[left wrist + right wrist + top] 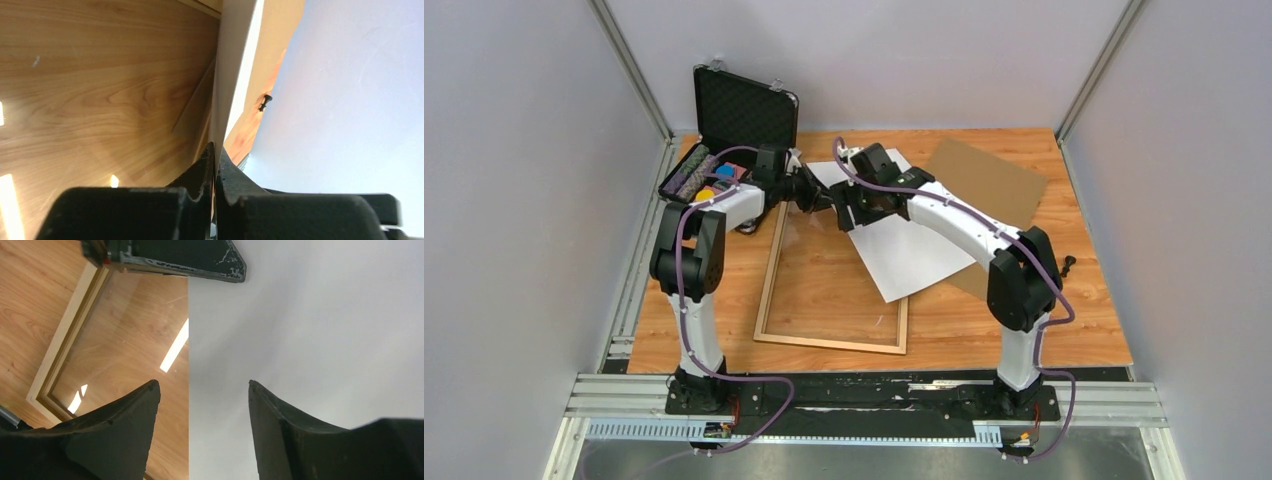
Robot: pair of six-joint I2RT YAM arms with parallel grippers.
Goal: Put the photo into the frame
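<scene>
The photo (904, 250) lies white back up, skewed across the frame's right side. The frame (829, 342), thin light-brown wood, lies flat on the table, with a clear sheet (135, 340) inside it that shows reflections. My left gripper (821, 196) is shut on the photo's far left edge; in the left wrist view its jaws (216, 152) pinch the thin white sheet (231, 95), seen edge-on. My right gripper (846, 216) is open just above the photo's left edge. In the right wrist view it (202, 386) straddles that edge, over the white back (310, 340) and the frame's clear sheet.
A brown backing board (999, 170) lies at the back right, partly under the photo. An open black foam-lined case (742, 112) with small coloured items stands at the back left. A small black part (1069, 265) lies near the right edge.
</scene>
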